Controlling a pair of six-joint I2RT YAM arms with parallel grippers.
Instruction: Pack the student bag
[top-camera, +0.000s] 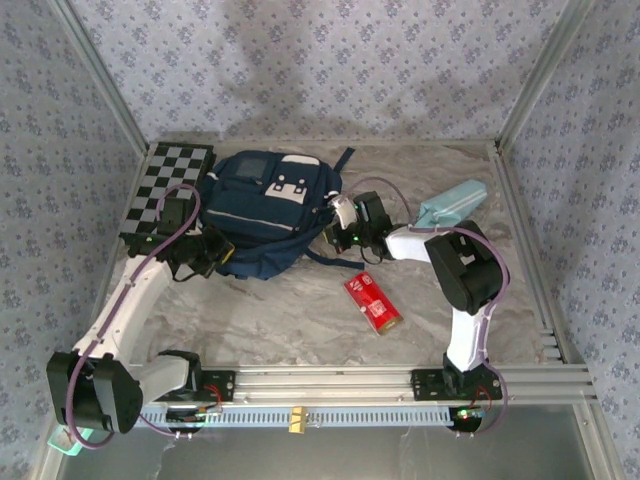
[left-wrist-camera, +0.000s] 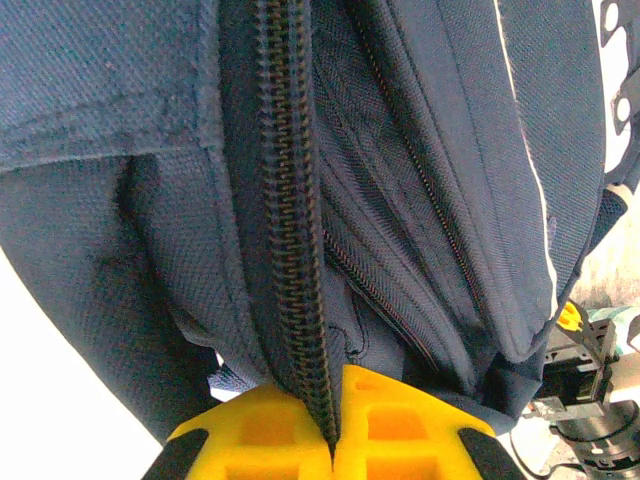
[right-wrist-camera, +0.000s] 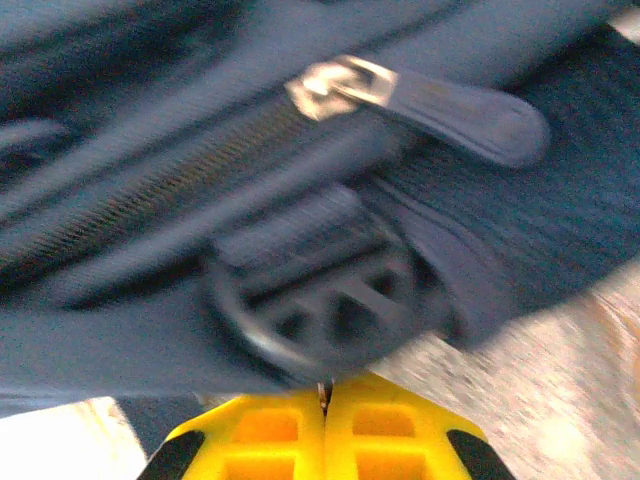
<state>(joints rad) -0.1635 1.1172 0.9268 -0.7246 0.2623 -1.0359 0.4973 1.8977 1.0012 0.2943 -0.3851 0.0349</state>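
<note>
While the student bag (top-camera: 262, 205) lies flat on the bench (top-camera: 300, 330), around 11 o'clock from centre, both arms are at its edges.

- The left gripper (left-wrist-camera: 335, 442) is clenched on the bag's zipper seam (left-wrist-camera: 293, 250) near the bag's 8 o'clock corner. The teeth run straight between the fingers and look meshed as far as I can see.
- The right gripper (right-wrist-camera: 322, 425) is clenched at the bag's 3 o'clock side, tips just below a black plastic buckle (right-wrist-camera: 320, 310). That wrist view is blurred, so I can't tell if any fabric or strap is pinched.
- The zip pull (right-wrist-camera: 460, 115) sits at 1 o'clock above those tips, not gripped.

Progress, my read: early. The zipper seam looks closed and no opening is visible. The red packet (top-camera: 372, 302) is out on the bench at the bag's 5 o'clock. The light-blue pencil case (top-camera: 452, 205) is at its 3 o'clock, beyond the right arm. Both are apart from the bag.

Likely left: unzip, load both items, zip up.
</note>
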